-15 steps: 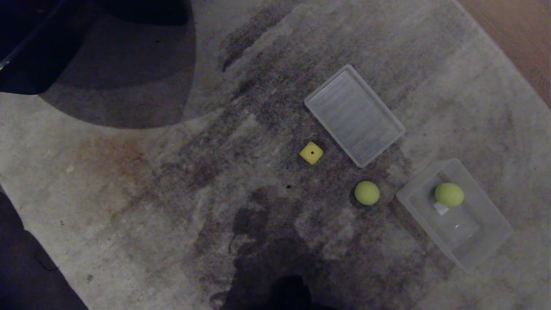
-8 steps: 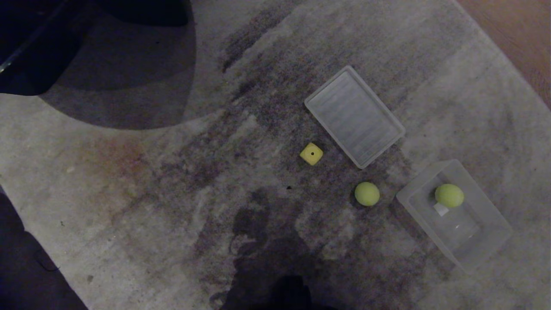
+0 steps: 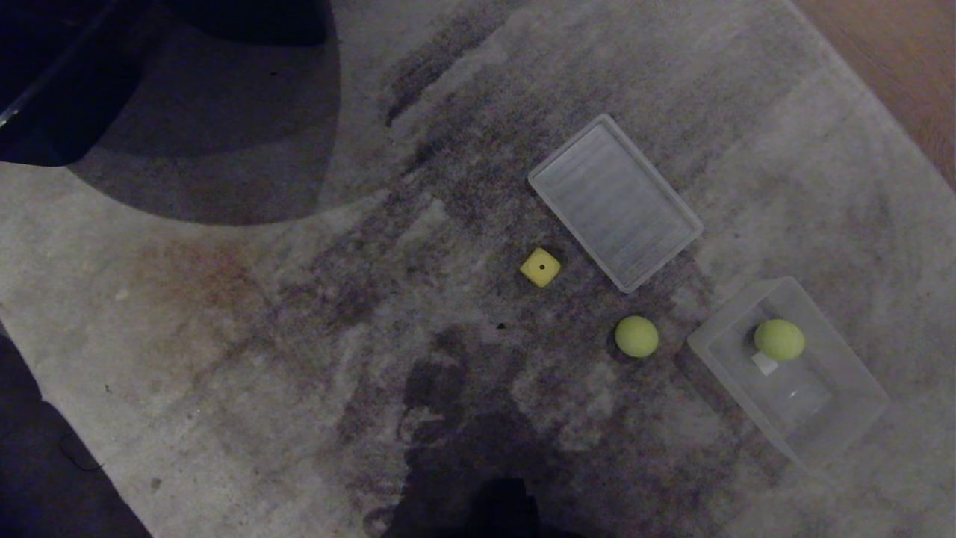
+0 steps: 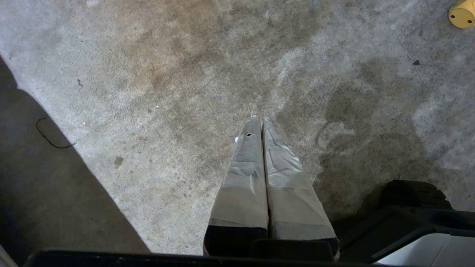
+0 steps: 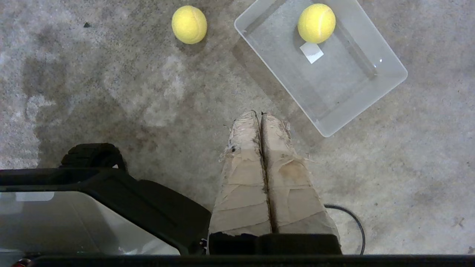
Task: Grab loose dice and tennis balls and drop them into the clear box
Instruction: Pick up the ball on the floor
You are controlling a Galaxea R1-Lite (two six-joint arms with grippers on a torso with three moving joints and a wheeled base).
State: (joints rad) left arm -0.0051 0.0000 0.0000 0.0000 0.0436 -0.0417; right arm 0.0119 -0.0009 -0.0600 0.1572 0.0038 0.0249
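Observation:
A yellow die [image 3: 540, 267] [image 4: 461, 15] lies loose on the carpet, one black pip up. A tennis ball [image 3: 636, 335] [image 5: 189, 24] rests on the carpet just left of the clear box [image 3: 836, 426] [image 5: 389, 78]. A second tennis ball [image 3: 779, 340] [image 5: 316, 23] sits inside the box beside its white label. Neither arm shows in the head view. My left gripper [image 4: 261, 119] hangs shut and empty above bare carpet, far from the die. My right gripper [image 5: 259, 113] is shut and empty, near the box's corner.
The flat ribbed lid [image 3: 615, 200] lies on the carpet behind the die. A dark shape [image 3: 67, 90] fills the far left corner. Wooden floor [image 3: 907, 52] shows at far right. My base's black edge [image 5: 111, 193] and a thin cable [image 5: 352, 218] lie near the right gripper.

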